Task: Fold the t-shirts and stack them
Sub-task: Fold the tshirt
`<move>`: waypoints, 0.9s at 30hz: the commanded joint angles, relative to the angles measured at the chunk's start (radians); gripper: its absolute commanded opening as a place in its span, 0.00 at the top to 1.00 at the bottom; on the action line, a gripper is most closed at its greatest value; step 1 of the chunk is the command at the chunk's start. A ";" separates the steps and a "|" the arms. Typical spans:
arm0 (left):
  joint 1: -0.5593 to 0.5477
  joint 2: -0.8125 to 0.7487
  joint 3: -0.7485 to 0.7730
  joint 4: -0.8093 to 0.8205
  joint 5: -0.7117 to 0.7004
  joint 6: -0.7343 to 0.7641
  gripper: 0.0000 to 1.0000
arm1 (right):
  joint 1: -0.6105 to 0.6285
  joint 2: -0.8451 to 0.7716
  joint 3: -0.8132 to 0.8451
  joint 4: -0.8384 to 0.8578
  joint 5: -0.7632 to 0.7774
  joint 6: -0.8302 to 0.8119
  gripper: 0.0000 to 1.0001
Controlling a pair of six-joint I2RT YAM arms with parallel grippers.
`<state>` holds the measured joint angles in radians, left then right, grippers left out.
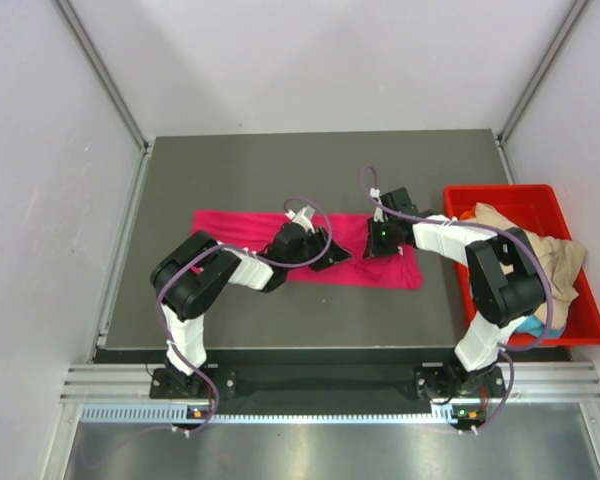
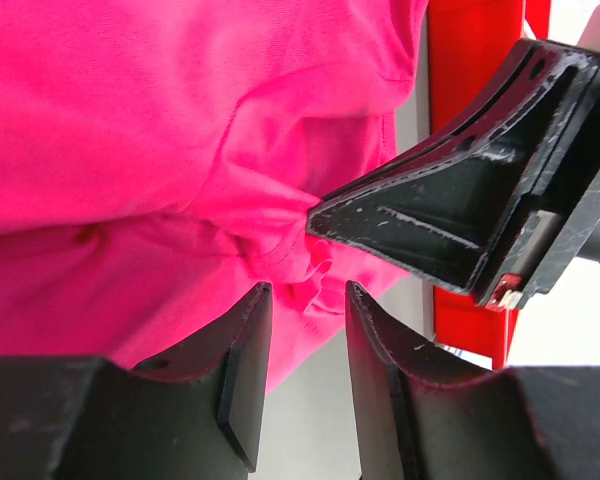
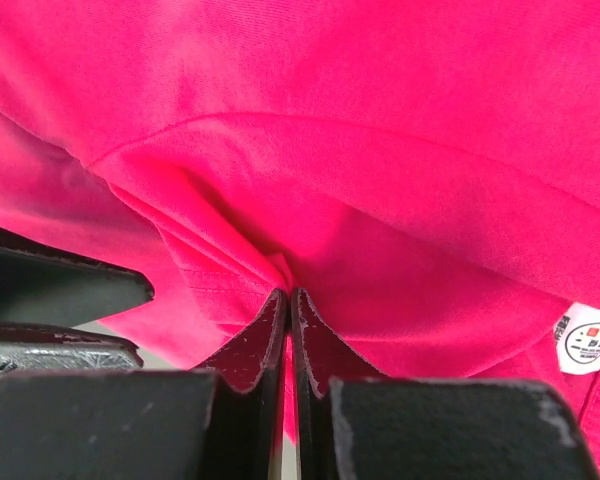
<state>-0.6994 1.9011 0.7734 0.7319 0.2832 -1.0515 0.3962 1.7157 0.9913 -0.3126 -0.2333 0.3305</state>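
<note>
The magenta-pink t-shirt [image 1: 230,228] lies spread in a long strip across the dark table [image 1: 280,165]. My right gripper [image 1: 380,240] is shut on a raised fold of it near its right end; the right wrist view shows the pinch [image 3: 288,298] and the cloth [image 3: 380,120]. My left gripper [image 1: 330,250] is open just left of it, its tips [image 2: 308,295] at a bunched edge of the shirt [image 2: 130,120], with nothing pinched. The right gripper's fingers [image 2: 450,215] show close ahead in the left wrist view.
A red plastic bin [image 1: 500,193] stands at the table's right edge, holding a tan-beige shirt [image 1: 555,255], a turquoise one [image 1: 533,325] and a bit of orange [image 1: 465,213]. A white label [image 3: 587,338] is on the pink shirt. Grey walls enclose the table.
</note>
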 commanded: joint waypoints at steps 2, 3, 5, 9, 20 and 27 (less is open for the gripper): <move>-0.015 0.024 0.053 -0.009 -0.001 0.016 0.60 | -0.014 0.004 -0.016 0.044 0.000 0.005 1.00; -0.015 0.027 0.059 -0.020 -0.009 0.016 0.61 | -0.017 0.004 -0.016 0.046 0.000 0.002 1.00; -0.020 0.035 0.072 -0.055 -0.019 0.016 0.62 | -0.019 0.002 -0.017 0.044 -0.001 0.002 1.00; -0.028 0.038 0.087 -0.104 -0.045 0.018 0.63 | -0.025 -0.002 -0.020 0.046 -0.004 -0.001 1.00; -0.043 0.069 0.144 -0.183 -0.065 0.021 0.66 | -0.026 -0.027 -0.019 0.046 -0.021 0.001 1.00; -0.041 0.087 0.171 -0.207 -0.067 0.030 0.77 | -0.028 -0.028 -0.026 0.052 -0.023 -0.001 1.00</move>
<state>-0.7376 1.9736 0.9073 0.5396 0.2279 -1.0424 0.3828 1.7161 0.9752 -0.2905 -0.2531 0.3351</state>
